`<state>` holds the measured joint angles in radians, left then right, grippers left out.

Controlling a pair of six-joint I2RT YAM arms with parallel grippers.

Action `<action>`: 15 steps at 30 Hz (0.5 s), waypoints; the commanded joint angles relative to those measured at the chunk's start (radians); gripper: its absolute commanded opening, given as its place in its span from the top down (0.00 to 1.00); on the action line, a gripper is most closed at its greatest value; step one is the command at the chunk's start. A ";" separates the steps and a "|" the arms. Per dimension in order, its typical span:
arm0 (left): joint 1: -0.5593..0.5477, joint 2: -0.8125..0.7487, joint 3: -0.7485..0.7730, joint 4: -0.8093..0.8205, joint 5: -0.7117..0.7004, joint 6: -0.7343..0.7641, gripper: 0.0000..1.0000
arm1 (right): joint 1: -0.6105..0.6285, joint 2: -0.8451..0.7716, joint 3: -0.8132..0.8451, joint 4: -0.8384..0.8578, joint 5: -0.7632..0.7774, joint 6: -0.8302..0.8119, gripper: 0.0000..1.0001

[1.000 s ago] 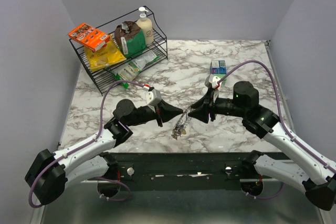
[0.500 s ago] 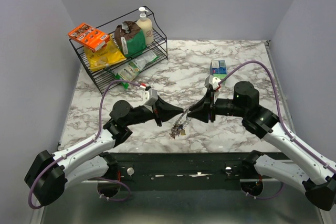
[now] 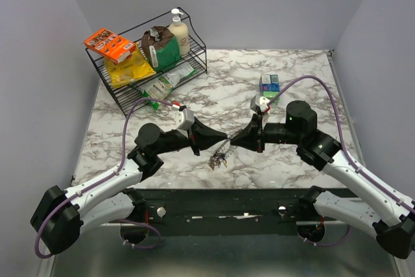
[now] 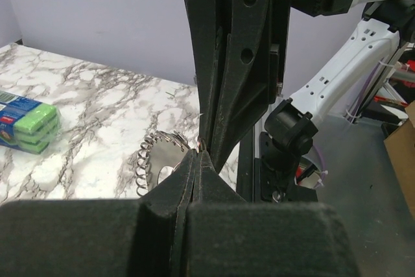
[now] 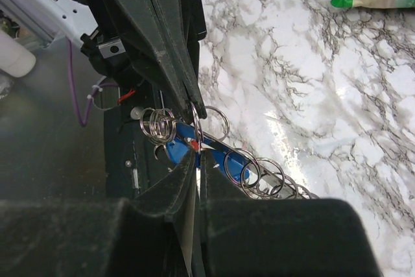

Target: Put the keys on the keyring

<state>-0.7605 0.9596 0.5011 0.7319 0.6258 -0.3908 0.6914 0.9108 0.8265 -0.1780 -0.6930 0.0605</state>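
My two grippers meet tip to tip above the table's front middle. The left gripper (image 3: 221, 140) is shut on a thin ring at the edge of the keyring (image 3: 219, 156), a jagged silvery loop that hangs below both tips. In the left wrist view the left gripper (image 4: 198, 153) pinches that ring, with the keyring (image 4: 157, 160) beside it. The right gripper (image 3: 233, 142) comes in from the right. In the right wrist view the right gripper (image 5: 198, 154) is closed to a narrow slit around an upright split ring. A blue-headed key (image 5: 178, 149) hangs just behind, among a chain of rings (image 5: 259, 172).
A black wire rack (image 3: 194, 48) at the back left holds an orange box, bags and a pump bottle. A pack of green sponges (image 3: 269, 84) lies behind the right gripper, seen also as the sponge pack (image 4: 26, 121). The table's front edge (image 3: 214, 187) is just below the keyring.
The right gripper's fingers have closed in on the ring. Both grippers have drifted slightly left, and the hanging bundle has shifted with them.
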 commanded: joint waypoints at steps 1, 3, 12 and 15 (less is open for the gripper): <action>0.003 -0.002 0.051 0.069 0.020 -0.006 1.00 | -0.004 0.013 -0.012 0.029 -0.043 0.002 0.87; 0.003 0.004 0.054 0.069 0.022 -0.006 1.00 | -0.004 0.016 -0.015 0.032 -0.048 0.004 0.88; 0.003 0.014 0.068 0.072 0.028 -0.010 1.00 | -0.004 0.033 -0.021 0.041 -0.069 0.007 0.91; 0.003 0.019 0.071 0.066 0.031 -0.013 1.00 | -0.004 0.036 -0.020 0.041 -0.069 0.007 0.91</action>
<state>-0.7601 0.9775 0.5163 0.7315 0.6399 -0.3931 0.6914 0.9371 0.8204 -0.1570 -0.7303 0.0628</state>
